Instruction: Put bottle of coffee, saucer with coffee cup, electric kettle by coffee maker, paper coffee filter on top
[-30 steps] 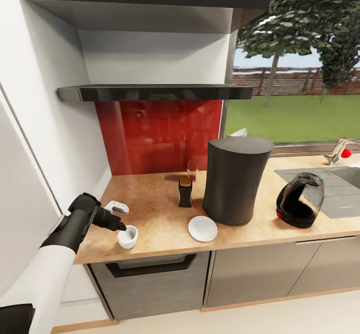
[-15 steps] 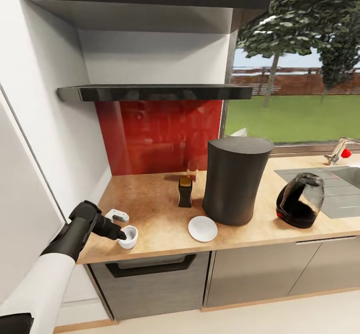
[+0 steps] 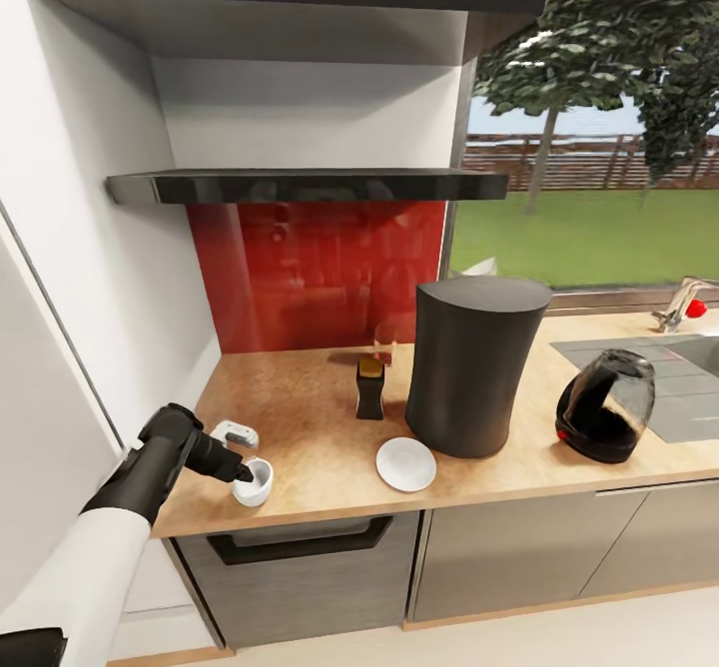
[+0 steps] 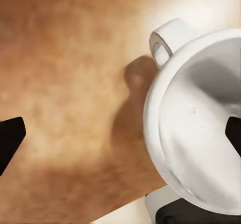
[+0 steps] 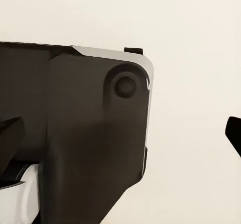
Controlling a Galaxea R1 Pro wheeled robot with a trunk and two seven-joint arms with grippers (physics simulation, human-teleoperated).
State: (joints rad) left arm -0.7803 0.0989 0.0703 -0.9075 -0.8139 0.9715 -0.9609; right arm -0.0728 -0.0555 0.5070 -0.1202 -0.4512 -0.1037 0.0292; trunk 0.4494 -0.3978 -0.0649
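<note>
One cup concerns us most: the white coffee cup [image 3: 254, 480] stands at the front left corner of the countertop [image 3: 310, 402], close to the front edge, and our left gripper [image 3: 241, 474] is at its rim. In the left wrist view the fingertips [image 4: 10, 139] are spread wide, one inside the cup [image 4: 193, 123] and one out over bare wood, so the jaws are open and hold nothing yet. We judge the main risk to be a nudge: closing off-centre on the thin wall could tip the cup or push it over the front edge nearby. A shallow pinch on the rim could also let it slip during the carry to the saucer [image 3: 405, 463], which lies near the front edge just beside the coffee maker [image 3: 476, 367]. The small white object [image 3: 236, 435] beside the wrist could be knocked as we lift. The bottle of coffee [image 3: 370, 385] and the kettle [image 3: 605, 403] stand well clear. Of our right gripper [image 5: 120, 133] we see the two fingertips at the frame's edges, far apart and empty.
</note>
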